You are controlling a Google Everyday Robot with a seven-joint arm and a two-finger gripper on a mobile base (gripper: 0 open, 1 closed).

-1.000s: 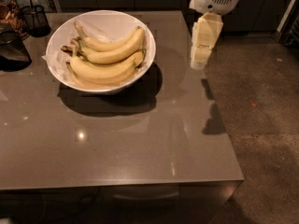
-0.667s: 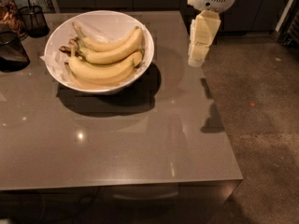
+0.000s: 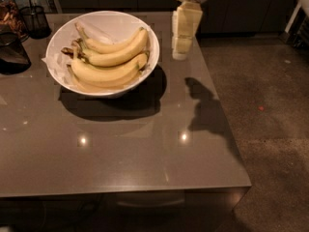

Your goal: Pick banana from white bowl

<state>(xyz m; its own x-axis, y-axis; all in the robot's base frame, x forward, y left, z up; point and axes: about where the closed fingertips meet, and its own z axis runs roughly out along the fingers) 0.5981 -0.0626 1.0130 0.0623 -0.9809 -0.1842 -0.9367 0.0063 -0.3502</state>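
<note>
The white bowl (image 3: pixel 111 21) stands on the far left part of the grey table (image 3: pixel 120 153), lined with crumpled white paper. Several ripe yellow bananas lie in it, stems to the left. The topmost banana (image 3: pixel 118 52) curves across the middle, and a larger one (image 3: pixel 108 72) lies in front of it. My gripper (image 3: pixel 180 52), pale yellow under a white wrist, hangs pointing down just right of the bowl's rim, above the table's far right edge. It holds nothing that I can see and is apart from the bananas.
A dark wire-mesh cup (image 3: pixel 35 19) and a dark rounded object (image 3: pixel 12 54) stand at the far left. The table's right edge (image 3: pixel 222 115) drops to a speckled floor (image 3: pixel 270 129). Dark cabinets run along the back.
My gripper has moved left, closer to the bowl's right rim. The bowl and bananas have not moved.
</note>
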